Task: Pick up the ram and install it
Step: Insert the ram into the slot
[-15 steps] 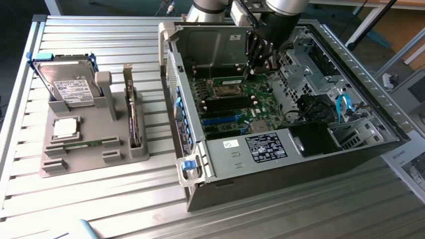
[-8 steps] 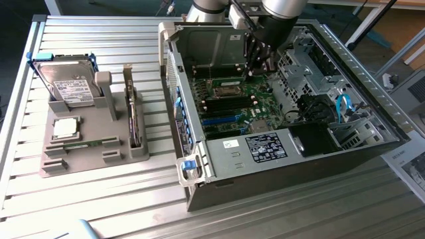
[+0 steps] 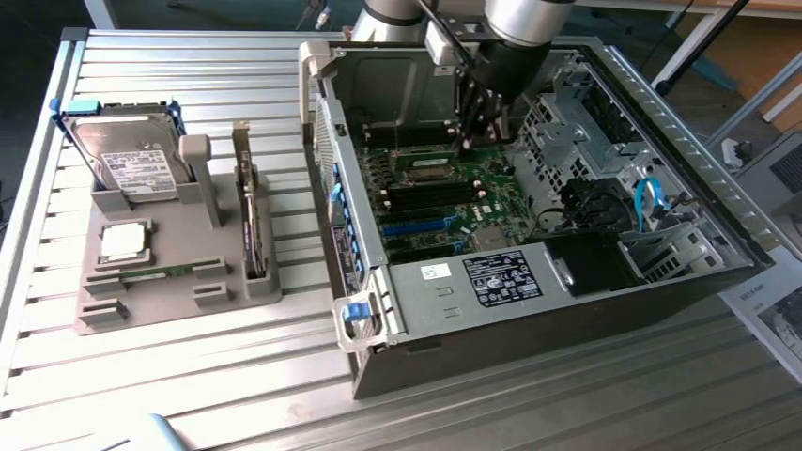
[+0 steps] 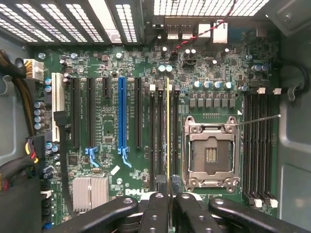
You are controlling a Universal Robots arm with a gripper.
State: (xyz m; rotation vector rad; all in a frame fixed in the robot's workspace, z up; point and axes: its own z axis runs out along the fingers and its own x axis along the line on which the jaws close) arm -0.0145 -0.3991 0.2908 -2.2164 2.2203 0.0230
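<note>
We see the ram edge-on, straight ahead of the gripper, so its chips stay hidden. We cannot tell whether its far edge touches a slot. The picture's edge cuts off the gripper's body behind the fingers. In the exterior view the arm above the gripper is cropped, and the ram between the fingers shows as a green strip with a white label.

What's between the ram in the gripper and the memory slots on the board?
Nothing visible. The gripper holds the ram edge-on right above the empty black slots beside the processor socket; no cable or part crosses between.
</note>
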